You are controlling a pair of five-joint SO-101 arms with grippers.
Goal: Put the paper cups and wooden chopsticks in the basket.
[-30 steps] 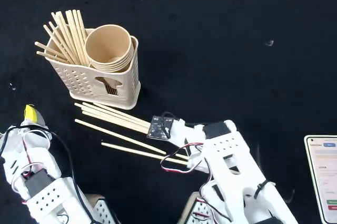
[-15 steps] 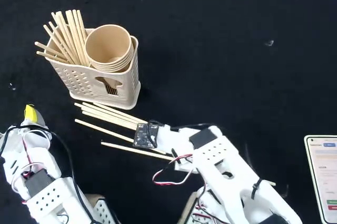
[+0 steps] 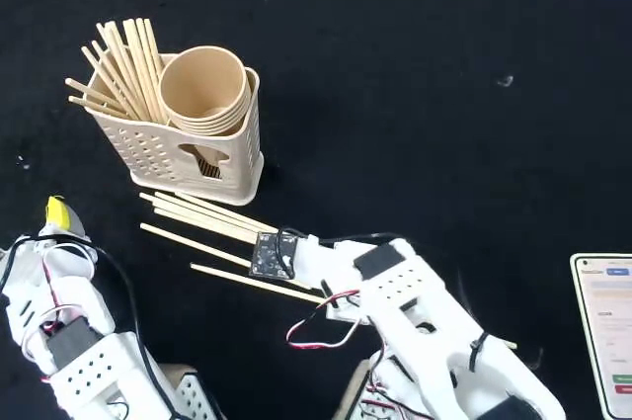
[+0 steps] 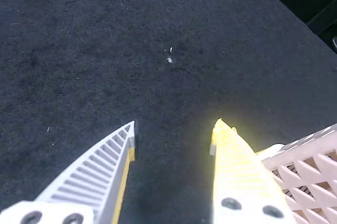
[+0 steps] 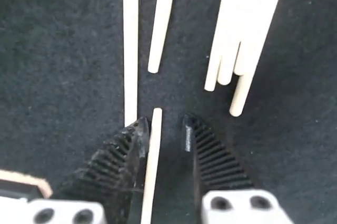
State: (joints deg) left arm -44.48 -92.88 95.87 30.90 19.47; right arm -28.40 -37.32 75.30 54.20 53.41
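Note:
The white basket (image 3: 188, 158) stands at the back left, holding stacked paper cups (image 3: 202, 89) and a bunch of wooden chopsticks (image 3: 120, 64). Loose chopsticks (image 3: 202, 212) lie on the black table in front of it. My right gripper (image 3: 269, 254) is down among them. In the right wrist view the gripper (image 5: 163, 129) is open, with one chopstick (image 5: 151, 161) lying between its black fingers, close against one finger (image 5: 126, 145). Other sticks (image 5: 130, 39) and a small bundle (image 5: 245, 34) lie just ahead. My left gripper (image 4: 175, 129) stands open over bare cloth at the front left, beside the basket's corner (image 4: 310, 155).
A phone (image 3: 604, 326) lies at the table's right edge. The left arm's yellow fingertip (image 3: 57, 210) is at the front left. The black cloth (image 3: 444, 124) stretches bare to the right of the basket.
My right gripper has moved left along the loose chopsticks, then nearly stopped. The left arm, basket and cups have not moved.

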